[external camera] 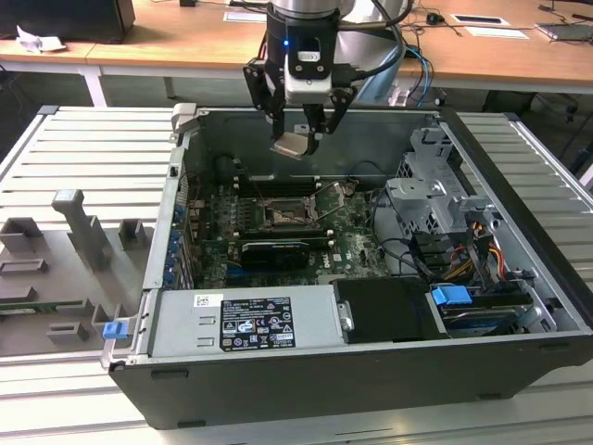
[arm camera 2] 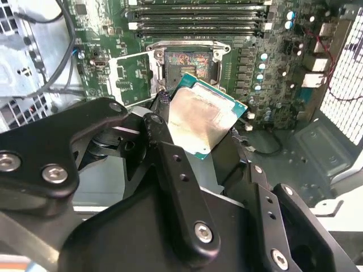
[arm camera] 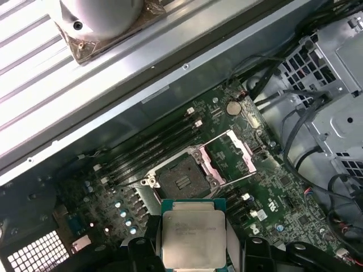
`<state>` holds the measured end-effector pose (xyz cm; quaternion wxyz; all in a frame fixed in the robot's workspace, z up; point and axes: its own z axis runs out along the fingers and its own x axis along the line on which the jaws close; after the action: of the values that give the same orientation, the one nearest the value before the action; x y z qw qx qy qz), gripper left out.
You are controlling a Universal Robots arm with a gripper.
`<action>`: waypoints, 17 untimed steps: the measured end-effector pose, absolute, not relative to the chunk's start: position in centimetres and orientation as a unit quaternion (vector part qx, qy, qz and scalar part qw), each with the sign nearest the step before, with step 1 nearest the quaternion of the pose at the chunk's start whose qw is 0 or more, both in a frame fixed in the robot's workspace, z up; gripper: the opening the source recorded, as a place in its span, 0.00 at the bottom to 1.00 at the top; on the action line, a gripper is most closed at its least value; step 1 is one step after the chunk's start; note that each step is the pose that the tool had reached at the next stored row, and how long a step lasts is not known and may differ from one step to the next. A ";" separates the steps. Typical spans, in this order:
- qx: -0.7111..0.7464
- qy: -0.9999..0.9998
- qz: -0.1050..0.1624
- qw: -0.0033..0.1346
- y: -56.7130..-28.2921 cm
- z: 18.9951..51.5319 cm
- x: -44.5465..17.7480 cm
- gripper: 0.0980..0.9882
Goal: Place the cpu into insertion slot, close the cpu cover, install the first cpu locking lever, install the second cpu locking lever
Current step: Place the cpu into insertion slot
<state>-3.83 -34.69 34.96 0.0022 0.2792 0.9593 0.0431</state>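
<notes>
My gripper (external camera: 297, 139) hangs above the open computer case, shut on the cpu (external camera: 292, 145), a flat square chip with a pale metal top. The second wrist view shows the cpu (arm camera 2: 203, 118) (arm camera: 193, 235) tilted between the black fingers (arm camera 2: 164, 153). The insertion slot (external camera: 282, 217) (arm camera 2: 188, 61) (arm camera: 181, 179) lies bare on the green motherboard, below the chip and apart from it. The cpu cover (arm camera 2: 129, 79) (arm camera: 229, 155), a thin silvery frame, is swung open beside the slot.
A grey power supply box (external camera: 246, 320) fills the case's near side. A metal drive cage (external camera: 435, 195) with cables stands at the exterior view's right. Memory slots (arm camera 2: 195, 17) run just beyond the socket. A grey fixture (external camera: 83, 232) sits outside the case at the exterior view's left.
</notes>
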 end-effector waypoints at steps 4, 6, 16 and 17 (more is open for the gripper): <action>0.307 0.951 0.043 0.003 -34.7 34.8 -3.8 0.50; 0.308 0.950 0.043 0.004 -34.7 34.7 -3.8 0.50; 0.378 0.925 0.043 0.007 -34.7 34.2 -3.8 0.50; 0.385 0.922 0.042 0.007 -34.7 34.2 -3.8 0.50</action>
<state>-3.82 -34.70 34.21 0.0071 0.3850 0.9219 0.0425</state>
